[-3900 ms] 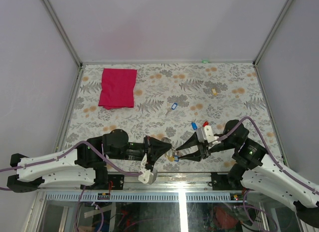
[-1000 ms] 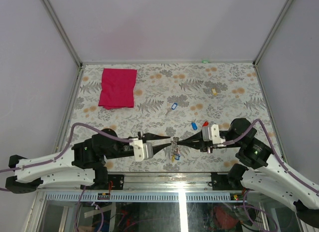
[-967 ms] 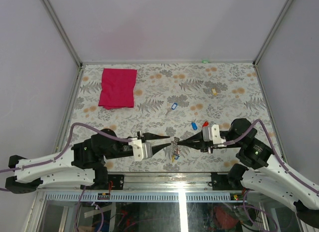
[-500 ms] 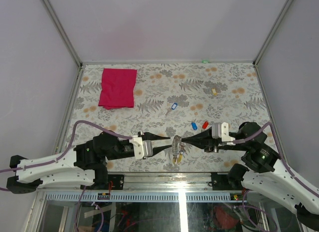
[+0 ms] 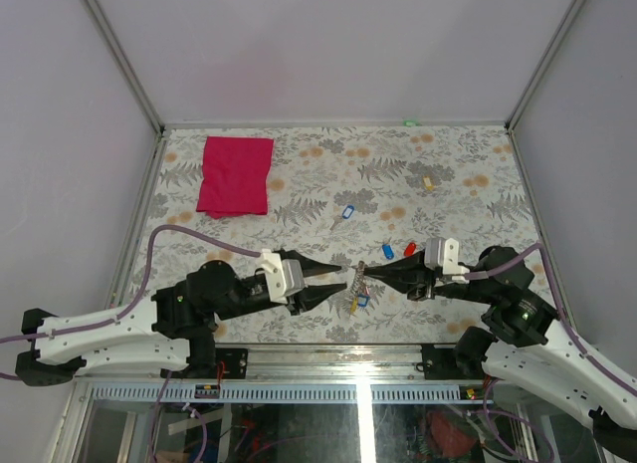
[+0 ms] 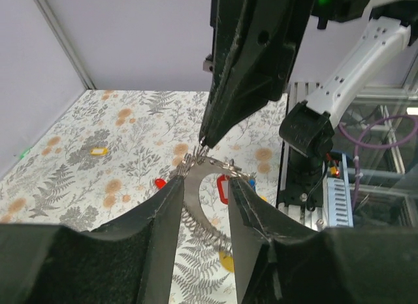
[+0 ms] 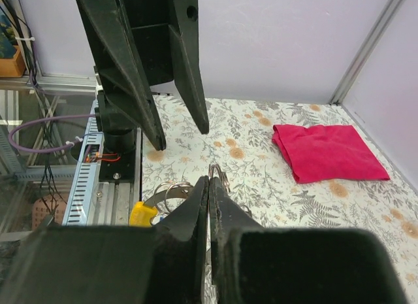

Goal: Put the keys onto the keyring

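Partway, the right gripper (image 5: 368, 272) pinches the thin silver metal keyring (image 5: 356, 283) above the floral table (image 5: 249, 239), plastic-tagged keys (image 5: 355, 304) dangling from it, while the left gripper (image 5: 336, 282) gapes partly open, empty, and 4 loose keys (image 5: 387, 251) wait.

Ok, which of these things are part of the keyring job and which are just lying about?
Job:
- keyring, pinched in the shut right gripper
- hanging keys under it
- left gripper, open alongside
- loose on the table: far blue-tagged key, near blue-tagged key, red-tagged key, yellow-tagged key

Lying about:
- red cloth
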Tool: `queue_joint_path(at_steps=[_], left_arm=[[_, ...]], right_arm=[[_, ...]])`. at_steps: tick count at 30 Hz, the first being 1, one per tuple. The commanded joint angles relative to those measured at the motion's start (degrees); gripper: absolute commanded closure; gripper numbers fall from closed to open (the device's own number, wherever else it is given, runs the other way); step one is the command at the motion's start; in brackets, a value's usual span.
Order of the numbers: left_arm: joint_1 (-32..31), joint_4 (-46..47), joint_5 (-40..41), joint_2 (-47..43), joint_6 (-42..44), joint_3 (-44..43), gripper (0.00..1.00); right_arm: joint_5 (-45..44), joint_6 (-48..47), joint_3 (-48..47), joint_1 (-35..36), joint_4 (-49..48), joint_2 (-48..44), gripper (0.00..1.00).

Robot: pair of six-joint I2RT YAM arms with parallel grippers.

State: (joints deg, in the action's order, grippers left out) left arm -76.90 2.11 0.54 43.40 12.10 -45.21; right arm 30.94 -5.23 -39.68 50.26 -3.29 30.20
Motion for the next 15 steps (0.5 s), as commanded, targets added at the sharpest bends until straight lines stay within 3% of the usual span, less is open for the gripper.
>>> queue_joint_path(at_steps=[1,11,15], left_arm=[[-0.35,9.38,3.40,-0.18,-6.84,-0.09,0.66],[-0.44,8.16,-5.57,3.51,-2.44,-0.48,0.80],[-0.45,8.49,-6.30,3.96,-1.37,-0.39,0.80]], right_arm=[[-1.59,0.93,-0.57,0.35,-4.93,-0.54,1.00],[1.45,0.88,-0.45,0.36,-6.42,-0.95,1.00],[2.04,0.69,-0.14,0.36,-6.84,-1.47,1.00]])
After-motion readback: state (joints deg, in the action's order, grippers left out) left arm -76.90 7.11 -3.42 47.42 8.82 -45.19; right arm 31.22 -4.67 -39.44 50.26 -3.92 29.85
